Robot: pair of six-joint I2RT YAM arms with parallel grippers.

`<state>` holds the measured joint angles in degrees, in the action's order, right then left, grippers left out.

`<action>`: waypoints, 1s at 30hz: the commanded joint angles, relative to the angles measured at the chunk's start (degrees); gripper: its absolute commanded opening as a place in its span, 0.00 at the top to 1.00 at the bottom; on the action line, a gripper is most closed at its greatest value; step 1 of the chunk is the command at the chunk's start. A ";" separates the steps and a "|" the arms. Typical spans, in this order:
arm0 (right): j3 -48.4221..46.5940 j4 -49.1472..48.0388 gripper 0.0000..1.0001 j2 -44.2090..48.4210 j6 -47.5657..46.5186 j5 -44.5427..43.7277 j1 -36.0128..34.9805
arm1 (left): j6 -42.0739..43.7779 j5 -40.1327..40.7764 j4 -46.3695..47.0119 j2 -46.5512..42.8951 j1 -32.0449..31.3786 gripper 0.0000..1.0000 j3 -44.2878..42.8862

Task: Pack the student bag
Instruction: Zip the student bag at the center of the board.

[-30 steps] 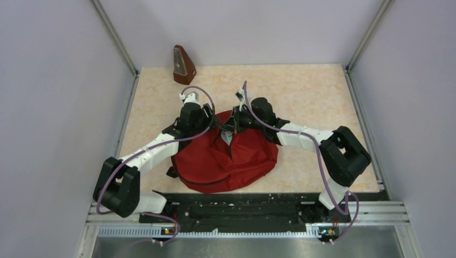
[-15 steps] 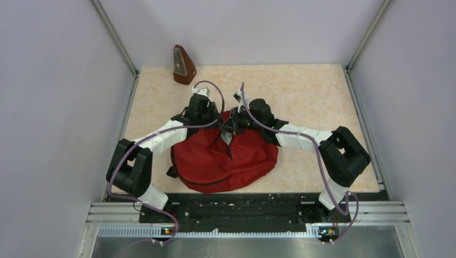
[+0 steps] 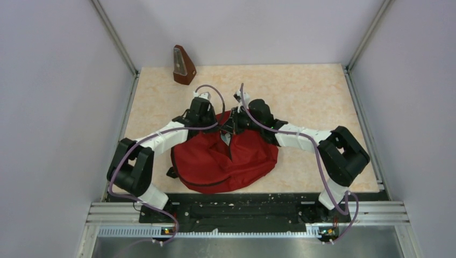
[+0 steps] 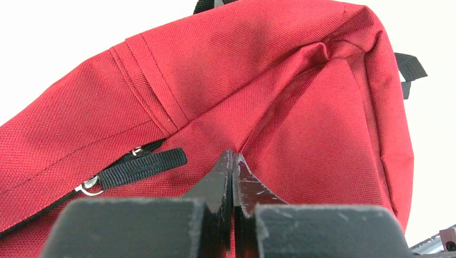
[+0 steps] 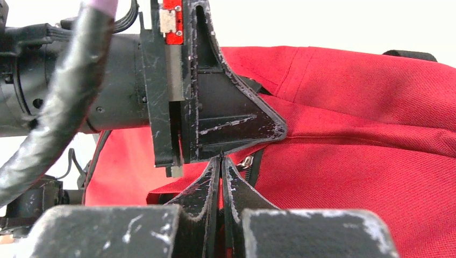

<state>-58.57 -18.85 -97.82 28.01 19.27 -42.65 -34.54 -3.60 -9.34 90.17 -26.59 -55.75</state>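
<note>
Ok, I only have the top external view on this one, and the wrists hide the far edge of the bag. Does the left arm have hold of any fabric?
Observer: Yes. In the left wrist view, the left gripper has its jaws shut on a pinched fold of the student bag.
Operator: Is it gripping a zipper pull?
Observer: No. The black zipper pull strap with its metal ring lies free beside the jaws, not between them.
</note>
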 commanded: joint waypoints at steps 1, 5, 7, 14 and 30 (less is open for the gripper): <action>-2.79 -1.02 1.00 0.35 -2.19 -0.46 -0.96 | -1.14 1.57 0.20 -4.11 -0.71 1.00 3.07; -2.91 2.40 1.00 1.99 -4.68 -1.34 -2.29 | -2.13 7.49 2.49 -6.46 -0.67 1.00 3.78; -2.68 4.24 1.00 2.68 -5.40 -2.46 -3.21 | -2.15 9.92 2.51 -7.20 -0.60 1.00 3.28; 3.66 3.03 1.00 5.83 -4.50 -4.66 -6.77 | -0.39 14.60 3.18 -8.21 0.23 1.00 2.53; 12.27 4.49 1.00 14.92 -0.90 -6.81 -11.76 | 1.29 17.68 5.34 -7.02 3.94 1.00 1.58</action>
<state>-47.51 -15.77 -88.12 26.24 12.88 -52.47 -35.09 9.47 -7.75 84.49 -24.67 -52.69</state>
